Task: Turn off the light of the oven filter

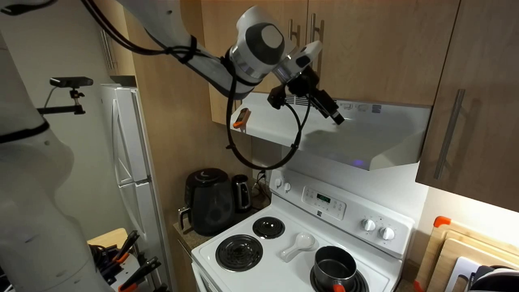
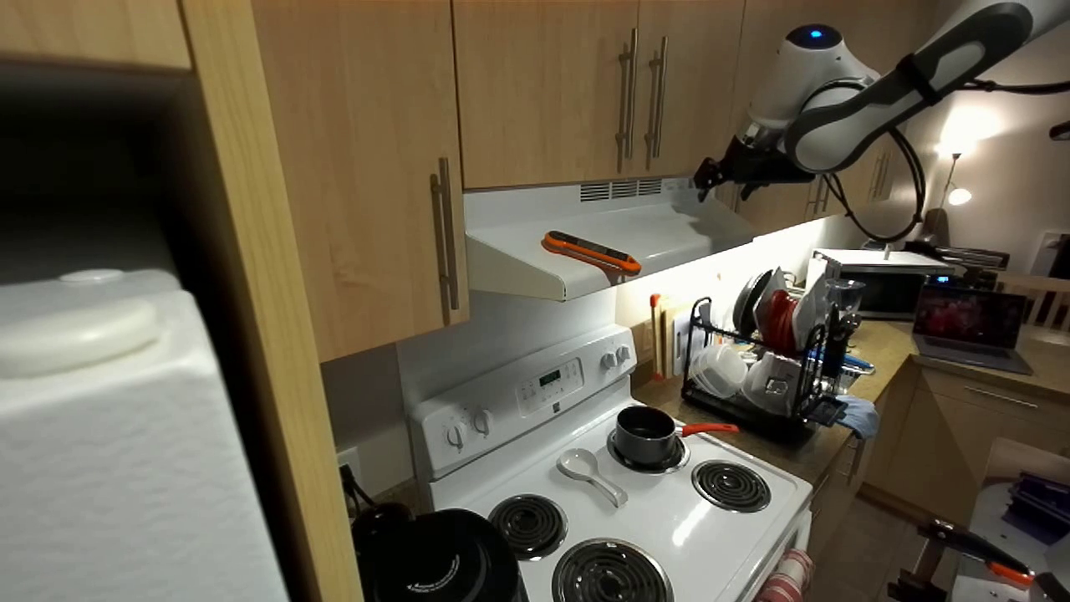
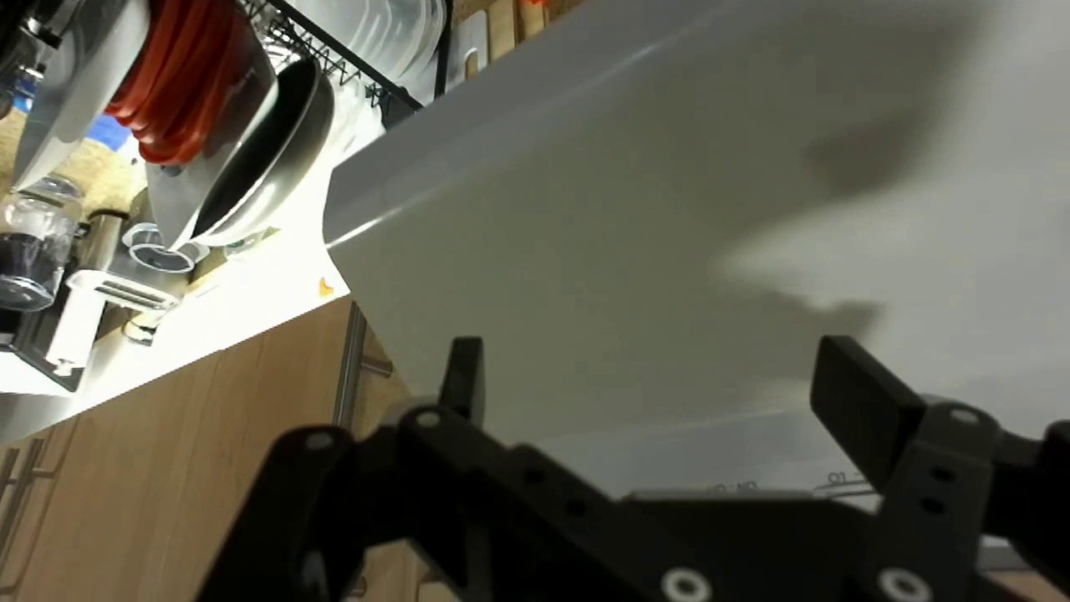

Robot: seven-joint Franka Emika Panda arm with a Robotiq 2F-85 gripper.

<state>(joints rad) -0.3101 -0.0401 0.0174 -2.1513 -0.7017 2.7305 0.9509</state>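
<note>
The oven filter is a white sloped range hood (image 1: pixel 365 140) under the wooden cabinets; it also shows in an exterior view (image 2: pixel 669 226) and fills much of the wrist view (image 3: pixel 627 293). Small switches (image 1: pixel 354 107) sit on its upper front strip. In the wrist view, printed labels (image 3: pixel 836 479) of that strip show between the fingers, partly hidden by the gripper. My gripper (image 1: pixel 330 113) is over the sloped face near the switches, also in an exterior view (image 2: pixel 724 192). In the wrist view the gripper (image 3: pixel 652 376) is open and empty. Contact cannot be told.
An orange-black device (image 2: pixel 592 252) lies on the hood's end. Cabinet handles (image 1: pixel 313 28) stick out above the hood. Below is the white stove (image 2: pixel 669 518) with a pot (image 2: pixel 645 435) and spoon rest. A dish rack (image 2: pixel 752 368) stands beside it. The wall below the hood is brightly lit.
</note>
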